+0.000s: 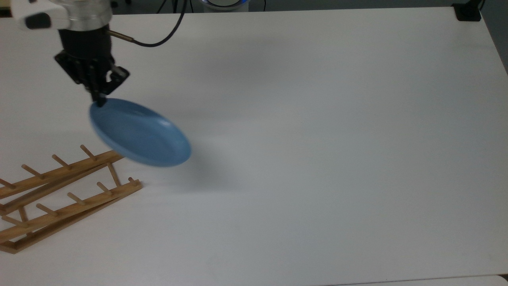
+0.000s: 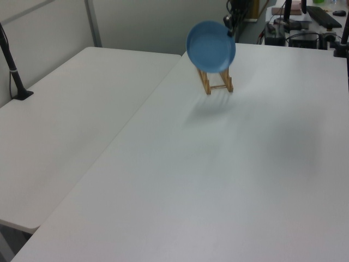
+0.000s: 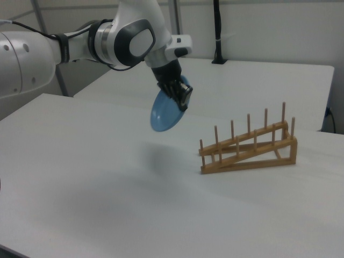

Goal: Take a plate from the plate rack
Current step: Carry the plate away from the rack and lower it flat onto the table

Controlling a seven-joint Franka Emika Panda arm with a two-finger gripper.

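Observation:
The light-blue plate [image 1: 141,133] hangs in the air, tilted, clear of the plate rack [image 1: 59,194]. My gripper [image 1: 98,100] is shut on the plate's upper rim. In the right view the plate [image 3: 165,112] dangles below the gripper [image 3: 181,92], to the right view's left of the wooden rack [image 3: 249,148], well above the table. In the left view the plate [image 2: 210,47] covers the top of the rack [image 2: 216,83]. The rack's pegs stand bare.
The white table [image 1: 317,139] stretches wide to the top view's right of the rack. A black cable [image 1: 158,35] trails from the arm. A black post base [image 1: 467,12] sits at the far right corner. A second white table [image 2: 65,120] adjoins in the left view.

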